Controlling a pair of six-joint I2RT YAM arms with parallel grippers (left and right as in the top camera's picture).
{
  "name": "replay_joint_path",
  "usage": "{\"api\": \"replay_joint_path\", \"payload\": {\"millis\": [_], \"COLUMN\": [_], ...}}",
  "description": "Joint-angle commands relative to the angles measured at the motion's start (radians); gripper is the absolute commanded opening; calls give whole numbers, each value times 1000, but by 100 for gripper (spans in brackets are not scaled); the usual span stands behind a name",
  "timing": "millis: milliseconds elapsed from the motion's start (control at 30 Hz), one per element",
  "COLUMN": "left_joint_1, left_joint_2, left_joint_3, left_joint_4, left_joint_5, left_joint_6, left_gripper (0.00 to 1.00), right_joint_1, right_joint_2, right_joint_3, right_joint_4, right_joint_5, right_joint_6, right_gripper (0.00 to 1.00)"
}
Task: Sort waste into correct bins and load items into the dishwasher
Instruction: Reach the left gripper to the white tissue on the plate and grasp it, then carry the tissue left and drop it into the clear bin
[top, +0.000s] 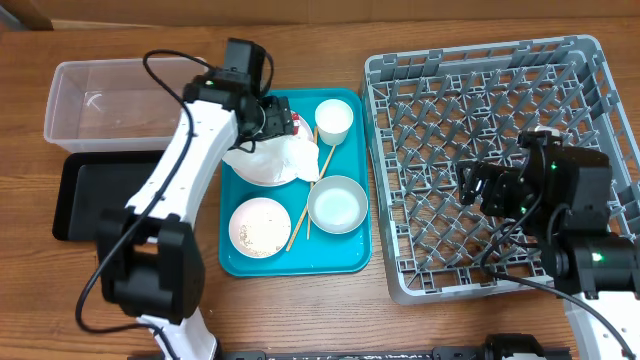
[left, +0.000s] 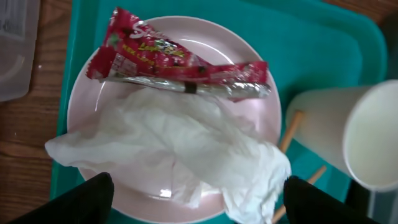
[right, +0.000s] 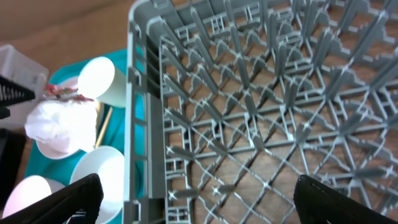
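Note:
A crumpled white napkin (left: 186, 146) and a red-and-white snack wrapper (left: 174, 62) lie on the larger pink plate (left: 249, 68) on the teal tray. My left gripper (left: 196, 202) is open just above the napkin, fingers either side of it; it also shows in the overhead view (top: 272, 118). The smaller plate (top: 259, 227) holds rice grains. The white cup (top: 333, 119), pale bowl (top: 336, 204) and chopsticks (top: 312, 195) are on the tray. My right gripper (right: 196, 202) is open and empty over the grey dish rack (top: 590, 70).
The clear tub (top: 110, 100) sits at the far left, with the black tray (top: 100, 195) in front of it. The teal tray (top: 345, 262) lies between these bins and the rack. Wooden table surrounds everything.

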Motion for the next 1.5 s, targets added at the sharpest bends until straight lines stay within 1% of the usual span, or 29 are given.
{"api": "replay_joint_path", "payload": {"millis": [0,233,433,467,533,600,633,667,700,800,900,1067,1200,1333,1467], "left_joint_1": [4,2,2,2,2,2,3,4,4,4,4,6,35,101,192], "left_joint_2": [67,186,267,276,282,281,280,278,278,278,278,278,278,278,279], "left_joint_3": [16,16,16,16,16,18,20,26,33,101,215,474,656,766,775], "left_joint_4": [34,116,111,108,108,108,108,105,98,28,-73,-295,-426,-481,-467], "left_joint_5": [-80,-64,-26,-20,-20,-21,-20,-17,-16,-13,-13,-13,-12,-13,-13], "left_joint_6": [-132,-132,-97,-97,-95,-93,-89,-74,-67,-40,-10,58,79,91,89], "left_gripper": [90,89,87,81,60,34,24,9,4,4,4,4,4,4,4], "right_joint_1": [-5,-5,-5,-5,-5,-5,-5,-5,-5,-5,-5,-5,-5,-5,-5], "right_joint_2": [7,13,13,13,13,13,13,13,13,13,13,13,13,13,13], "right_joint_3": [27,27,27,27,27,27,27,27,27,27,27,27,27,27,27], "right_joint_4": [-11,-27,-30,-30,-30,-30,-30,-30,-30,-30,-29,-29,-29,-29,-26], "right_joint_5": [-6,-6,-6,-6,-6,-6,-6,-6,-6,-6,-6,-6,-5,-5,-6], "right_joint_6": [0,0,0,0,0,0,0,0,0,0,0,0,0,0,0], "right_gripper": [100,100,100,100,100,100,100,100,100,100,100,100,100,100,100]}}
